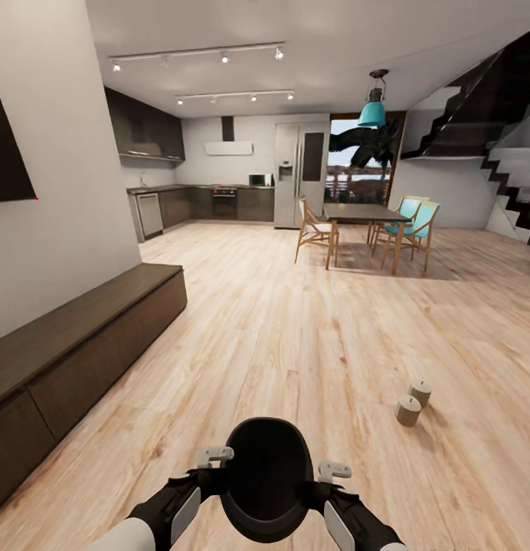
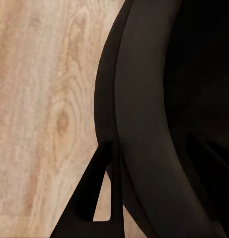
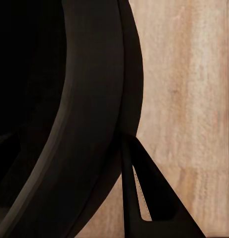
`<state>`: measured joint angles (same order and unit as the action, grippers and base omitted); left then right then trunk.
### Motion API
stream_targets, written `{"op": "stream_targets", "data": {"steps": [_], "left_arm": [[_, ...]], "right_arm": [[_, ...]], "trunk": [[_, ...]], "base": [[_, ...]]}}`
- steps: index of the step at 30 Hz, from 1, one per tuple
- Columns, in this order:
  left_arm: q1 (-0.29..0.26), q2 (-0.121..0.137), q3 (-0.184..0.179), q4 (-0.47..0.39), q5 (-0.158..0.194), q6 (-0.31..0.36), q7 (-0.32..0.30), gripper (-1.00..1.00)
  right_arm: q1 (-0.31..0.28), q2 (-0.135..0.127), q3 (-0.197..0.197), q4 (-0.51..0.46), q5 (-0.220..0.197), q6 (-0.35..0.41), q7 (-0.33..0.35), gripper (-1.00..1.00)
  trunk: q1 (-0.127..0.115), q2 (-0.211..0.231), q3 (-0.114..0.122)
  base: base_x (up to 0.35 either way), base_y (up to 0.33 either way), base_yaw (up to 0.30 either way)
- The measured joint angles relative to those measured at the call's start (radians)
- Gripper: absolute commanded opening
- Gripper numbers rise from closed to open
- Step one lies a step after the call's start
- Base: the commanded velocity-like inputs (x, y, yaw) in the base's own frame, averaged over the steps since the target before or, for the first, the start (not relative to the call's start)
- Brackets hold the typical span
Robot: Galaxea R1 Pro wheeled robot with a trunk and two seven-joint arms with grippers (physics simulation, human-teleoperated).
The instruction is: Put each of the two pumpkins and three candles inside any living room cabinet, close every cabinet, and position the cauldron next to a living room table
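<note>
Two claws clamp a round, smooth black cauldron (image 1: pixel 266 478) by its rim.

Black forearms with white side panels at 7 and 5 o'clock; light grey brackets on the wrists; white upper sleeves; black triangular fingers (image 2: pixel 89 198) with slotted cutouts.

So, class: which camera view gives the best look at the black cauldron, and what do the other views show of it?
The head view: the whole cauldron shows, held between both arms above the wooden floor. The left wrist view shows just a close curved stretch of its dark wall; the right wrist view likewise.
</note>
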<state>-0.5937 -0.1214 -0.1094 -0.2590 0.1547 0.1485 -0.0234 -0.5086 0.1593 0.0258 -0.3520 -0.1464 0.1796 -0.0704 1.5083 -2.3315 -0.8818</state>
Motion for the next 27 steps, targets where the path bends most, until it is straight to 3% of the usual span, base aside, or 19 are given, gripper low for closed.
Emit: {"op": "stream_targets", "data": {"steps": [27], "left_arm": [[0.000, 0.000, 0.000, 0.000, 0.000, 0.000, 0.000, -1.00]], "right_arm": [[0.000, 0.000, 0.000, 0.000, 0.000, 0.000, 0.000, -1.00]], "trunk": [[0.000, 0.000, 0.027]], "base": [[0.000, 0.000, -0.222]]}}
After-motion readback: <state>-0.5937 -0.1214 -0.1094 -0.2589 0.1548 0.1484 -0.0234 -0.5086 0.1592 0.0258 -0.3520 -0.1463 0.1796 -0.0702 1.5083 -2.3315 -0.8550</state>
